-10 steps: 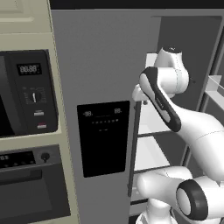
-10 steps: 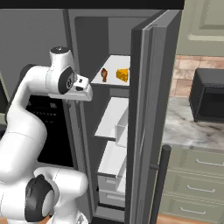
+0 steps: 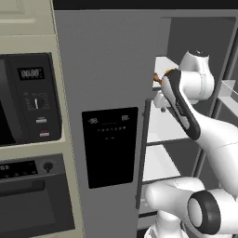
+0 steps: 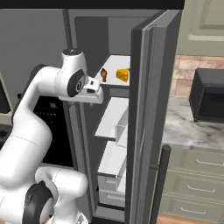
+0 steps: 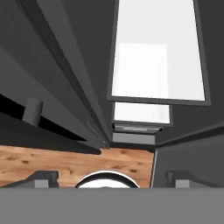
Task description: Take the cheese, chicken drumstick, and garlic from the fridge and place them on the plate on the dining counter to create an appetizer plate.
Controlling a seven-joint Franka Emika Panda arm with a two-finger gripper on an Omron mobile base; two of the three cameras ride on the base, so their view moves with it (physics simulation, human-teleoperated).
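Compared with half a second earlier, little change is noted: the arm is held at nearly the same height beside the open fridge, with the wrist perhaps advanced slightly toward the top shelf. No base motion is evident in either base view.

Gripper: the two fingertips are seen standing far apart at the bottom of the hand view, with nothing between them; the jaws are taken as fully spread and empty. The hand is pointed downward, so that the lower white shelves and the wooden floor are looked upon rather than the food.

Location of task items: the cheese is recorded on the top shelf of the fridge, with the chicken drumstick just beside it, nearer the arm. In the left base view a sliver of the drumstick is visible past the fridge's edge. Garlic could not be made out.

Judgement: nothing has yet been picked, and the task is at its first reach. The wrist would need to be turned toward the shelf before a grasp; a collision with the shelf edge is considered the main hazard.
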